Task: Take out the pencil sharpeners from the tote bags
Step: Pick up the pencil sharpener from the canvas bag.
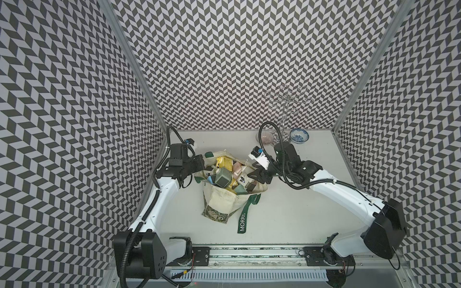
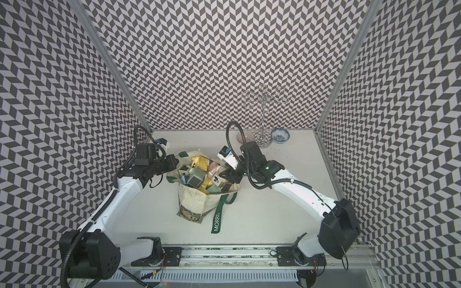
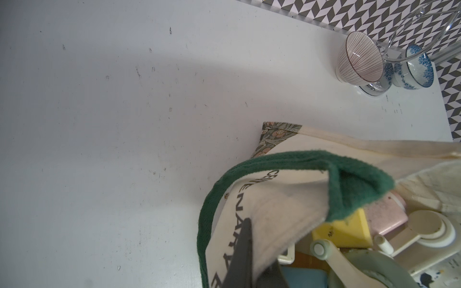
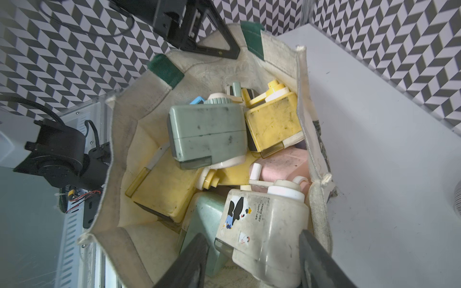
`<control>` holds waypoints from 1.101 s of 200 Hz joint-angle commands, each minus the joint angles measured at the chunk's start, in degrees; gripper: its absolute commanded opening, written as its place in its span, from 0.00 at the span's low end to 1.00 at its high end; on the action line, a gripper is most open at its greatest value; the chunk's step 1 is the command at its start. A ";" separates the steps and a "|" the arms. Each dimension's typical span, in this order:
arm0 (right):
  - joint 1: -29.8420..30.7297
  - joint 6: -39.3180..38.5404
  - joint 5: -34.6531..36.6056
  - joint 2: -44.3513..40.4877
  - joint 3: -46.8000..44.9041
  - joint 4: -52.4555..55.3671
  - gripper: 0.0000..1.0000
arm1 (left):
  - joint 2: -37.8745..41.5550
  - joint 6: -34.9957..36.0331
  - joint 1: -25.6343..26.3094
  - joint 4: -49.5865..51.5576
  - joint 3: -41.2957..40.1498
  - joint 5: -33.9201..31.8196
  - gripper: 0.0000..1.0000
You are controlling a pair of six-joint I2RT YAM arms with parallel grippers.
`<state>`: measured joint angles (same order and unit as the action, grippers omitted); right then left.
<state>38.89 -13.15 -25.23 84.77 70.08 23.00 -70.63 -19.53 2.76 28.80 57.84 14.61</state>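
The cream tote bag (image 1: pixel 224 199) (image 2: pixel 197 199) lies mid-table, mouth open toward the back, packed with several pencil sharpeners. A grey-green one (image 1: pixel 222 178) (image 4: pixel 207 132) lies on top, with yellow (image 4: pixel 274 124) and pink (image 4: pixel 282 162) ones beside it. My left gripper (image 1: pixel 199 164) (image 3: pixel 257 249) is shut on the bag's left rim (image 3: pixel 274 199), holding the mouth open. My right gripper (image 1: pixel 252 172) (image 4: pixel 252 234) reaches into the right side of the mouth. Its open jaws straddle a cream sharpener with a penguin sticker (image 4: pixel 262 224) (image 2: pixel 217 178), which still lies in the bag.
A pink-striped bowl (image 1: pixel 265 138) (image 3: pixel 359 62), a blue-patterned bowl (image 1: pixel 299 136) (image 3: pixel 419 67) and a clear hook stand (image 1: pixel 284 112) stand at the back right. The green MORRIS strap (image 1: pixel 243 219) trails toward the front. Patterned walls close in three sides.
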 commanded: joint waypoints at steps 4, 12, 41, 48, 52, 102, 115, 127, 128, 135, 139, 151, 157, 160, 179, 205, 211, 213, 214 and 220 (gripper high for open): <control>0.29 2.55 0.81 4.88 4.35 3.86 0.58 | 2.95 0.29 0.36 -3.29 1.25 0.27 0.00; 0.23 2.61 0.81 5.90 5.13 4.69 0.58 | 2.91 0.28 0.47 -3.29 1.29 0.37 0.00; 0.22 3.01 2.30 7.33 5.55 5.35 0.62 | 3.11 0.28 0.47 -3.22 1.24 0.25 0.00; 0.14 3.16 3.17 7.49 5.61 5.67 0.64 | 3.05 0.31 0.47 -3.22 1.29 0.25 0.00; 0.13 3.26 3.78 7.47 5.61 5.69 0.65 | 3.04 0.35 0.48 -3.22 1.22 0.29 0.00; -0.83 5.85 5.78 7.29 2.53 4.59 0.74 | 2.82 0.40 0.57 -3.22 1.24 0.27 0.00; -0.92 5.96 5.11 7.19 1.35 4.16 0.75 | 2.71 0.41 0.66 -3.14 1.29 0.28 0.00; -0.93 5.59 4.76 6.58 -0.71 2.19 0.76 | 2.59 0.37 0.85 -3.01 1.38 0.30 0.00; -0.97 5.59 4.85 6.56 -0.94 2.07 0.76 | 2.68 0.37 0.84 -3.03 1.39 0.31 0.00; -1.12 5.80 4.52 6.62 -1.51 1.66 0.76 | 2.69 0.37 0.94 -3.04 1.34 0.18 0.00; -1.29 5.97 4.06 6.84 -1.62 1.73 0.76 | 2.74 0.37 1.02 -3.09 1.34 0.17 0.00; -1.86 5.93 2.06 7.73 -1.62 2.42 0.76 | 2.70 0.40 1.19 -3.18 1.24 0.07 0.00; -1.97 5.69 1.36 8.22 -1.79 2.35 0.76 | 2.61 0.37 1.14 -3.22 1.27 0.20 0.00; -2.06 5.67 1.08 8.41 -1.85 2.25 0.76 | 2.53 0.39 1.12 -3.22 1.22 0.31 0.00; -2.41 5.43 -1.38 10.20 -1.04 3.21 0.77 | 2.32 0.40 1.22 -3.01 1.39 0.47 0.00; -2.45 4.24 -6.64 11.37 1.96 5.80 0.75 | 2.55 0.54 1.72 -3.04 1.36 -0.17 0.00; -2.50 4.38 -7.76 11.13 2.08 5.76 0.75 | 2.52 0.48 1.76 -3.00 1.33 -0.19 0.00; -2.51 4.43 -8.26 11.01 2.21 5.70 0.75 | 2.47 0.51 1.73 -2.97 1.33 -0.17 0.00; -2.51 4.48 -8.43 11.02 2.18 5.72 0.74 | 2.49 0.53 1.72 -2.96 1.32 -0.18 0.00; -2.40 4.81 -9.56 10.64 2.11 5.43 0.74 | 2.52 0.54 1.79 -2.96 1.33 -0.13 0.00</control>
<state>36.56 -8.56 -28.58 94.65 71.16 26.24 -70.04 -19.29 4.14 28.88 57.84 14.46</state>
